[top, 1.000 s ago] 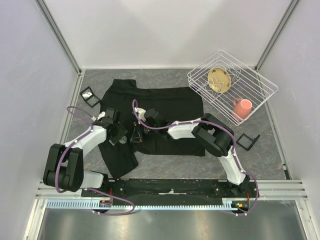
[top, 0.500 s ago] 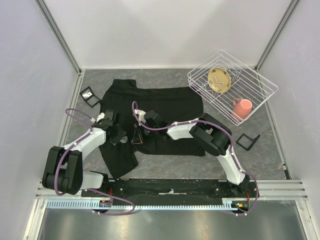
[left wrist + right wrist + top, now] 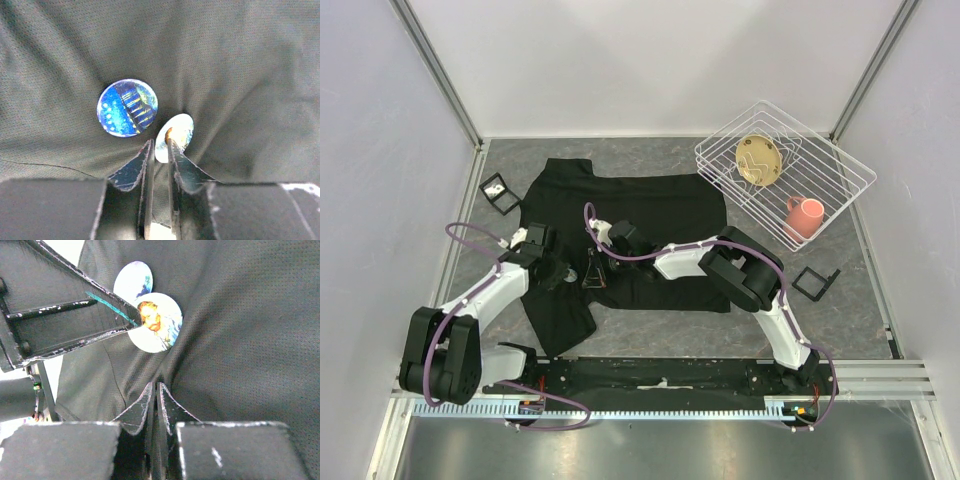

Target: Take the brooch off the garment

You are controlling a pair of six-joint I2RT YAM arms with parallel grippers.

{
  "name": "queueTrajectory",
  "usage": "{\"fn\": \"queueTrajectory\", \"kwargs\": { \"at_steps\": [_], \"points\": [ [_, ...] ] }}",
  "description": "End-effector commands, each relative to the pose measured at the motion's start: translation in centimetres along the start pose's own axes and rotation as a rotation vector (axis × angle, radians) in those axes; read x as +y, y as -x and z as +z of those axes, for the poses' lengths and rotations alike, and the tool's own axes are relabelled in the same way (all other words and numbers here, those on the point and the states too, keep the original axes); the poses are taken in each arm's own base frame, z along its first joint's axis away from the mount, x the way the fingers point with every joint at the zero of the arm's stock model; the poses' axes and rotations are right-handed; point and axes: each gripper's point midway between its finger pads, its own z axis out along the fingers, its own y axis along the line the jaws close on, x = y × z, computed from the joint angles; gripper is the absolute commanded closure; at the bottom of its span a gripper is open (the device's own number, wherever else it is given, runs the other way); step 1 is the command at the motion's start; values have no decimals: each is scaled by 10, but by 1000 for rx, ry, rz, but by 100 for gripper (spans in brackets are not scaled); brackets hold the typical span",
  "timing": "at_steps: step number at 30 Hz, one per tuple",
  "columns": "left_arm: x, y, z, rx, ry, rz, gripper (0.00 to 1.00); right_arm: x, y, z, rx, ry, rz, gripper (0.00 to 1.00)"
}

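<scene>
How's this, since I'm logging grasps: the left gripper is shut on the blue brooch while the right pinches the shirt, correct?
No: the left wrist view shows the left gripper still closing on the portrait brooch, not shut on the blue brooch; the rest holds.

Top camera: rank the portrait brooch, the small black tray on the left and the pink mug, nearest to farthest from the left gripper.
1. portrait brooch: at the left gripper fingertips.
2. small black tray: beyond the garment, on the left.
3. pink mug: in the wire rack, far right.

White arms (image 3: 495, 285), black joints (image 3: 745, 275), purple cables (image 3: 470, 228), scuffed tool fingers (image 3: 131, 172)
</scene>
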Motion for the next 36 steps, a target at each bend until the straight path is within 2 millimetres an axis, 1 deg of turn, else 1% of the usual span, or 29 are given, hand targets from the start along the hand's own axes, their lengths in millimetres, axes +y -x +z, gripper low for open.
{"fn": "queueTrajectory", "kwargs": {
  "at_steps": [1,2,4,7,8,11,12,14,15,16,19,21,22,27,31,36],
  "points": [
    [-2,5,-3,-27,7,-41,82,8,13,2,-22,32,-34,90],
    [-1,4,-4,-21,14,-39,85,9,14,2,-23,34,-36,90],
    [0,5,-4,-19,31,-45,93,9,15,3,-21,31,-43,90],
    [4,4,-4,-7,69,-49,96,10,16,3,-19,20,-59,89],
    [5,4,-4,-5,77,-49,98,10,20,2,-27,10,-80,88],
    [9,1,-5,15,112,-56,98,8,22,0,-32,-16,-111,85],
    [6,3,-7,17,112,-58,98,9,25,-1,-40,-27,-138,84],
    [11,1,-8,30,146,-48,98,9,24,0,-30,-44,-168,82],
    [10,4,-9,24,153,-42,98,8,25,0,-32,-57,-192,80],
    [15,2,-11,32,179,-38,98,8,25,0,-32,-62,-203,79],
    [17,4,-12,32,208,-31,98,11,31,-2,-50,-64,-239,76],
    [20,3,-13,39,224,-28,98,15,34,-2,-59,-57,-259,73],
    [20,3,-14,42,224,-28,98,17,38,-2,-73,-50,-267,73],
    [20,-1,-14,67,240,-30,98,31,44,-4,-102,-19,-303,70],
    [23,-3,-15,84,270,-26,98,39,47,-8,-132,-1,-342,65],
    [20,-1,-18,87,270,-31,98,50,56,-9,-176,30,-375,58]
  ]
}}
